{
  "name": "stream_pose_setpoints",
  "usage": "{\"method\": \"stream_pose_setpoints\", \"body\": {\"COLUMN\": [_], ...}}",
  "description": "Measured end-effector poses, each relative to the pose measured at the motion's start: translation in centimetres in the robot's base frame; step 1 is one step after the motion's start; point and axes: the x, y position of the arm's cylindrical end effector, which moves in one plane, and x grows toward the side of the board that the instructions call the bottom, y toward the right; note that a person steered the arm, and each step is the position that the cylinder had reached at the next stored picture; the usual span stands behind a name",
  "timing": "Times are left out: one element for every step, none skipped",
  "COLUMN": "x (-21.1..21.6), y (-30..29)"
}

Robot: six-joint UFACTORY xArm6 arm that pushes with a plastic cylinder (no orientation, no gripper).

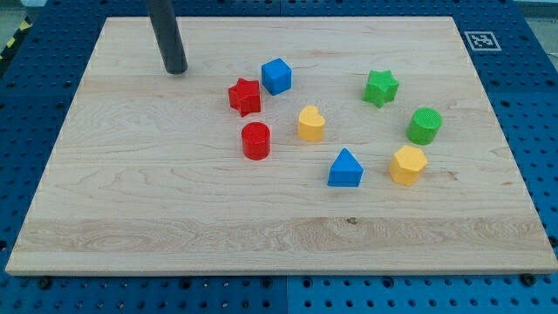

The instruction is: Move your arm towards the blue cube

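My tip [175, 70] is resting bare on the wooden board [131, 201], holding nothing; the rod's upper part is running out of the view's top. The blue cube [276, 76] is sitting well apart to the tip's right, with the red star [245, 96] just beside it. A red cylinder [255, 140] and yellow block [310, 124] are lying lower. Blue pegboard [532, 105] is surrounding the board.

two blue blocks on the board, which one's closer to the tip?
The blue cube, at the view's top beside the red star. The blue triangle sits lower right, farther from my tip.
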Motion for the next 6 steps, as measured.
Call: {"method": "stream_pose_setpoints", "body": {"x": [0.3, 1.1, 1.3, 1.3, 1.8, 3.4], "y": [1.1, 4.1, 7.8, 10.9, 12.5, 12.7]}}
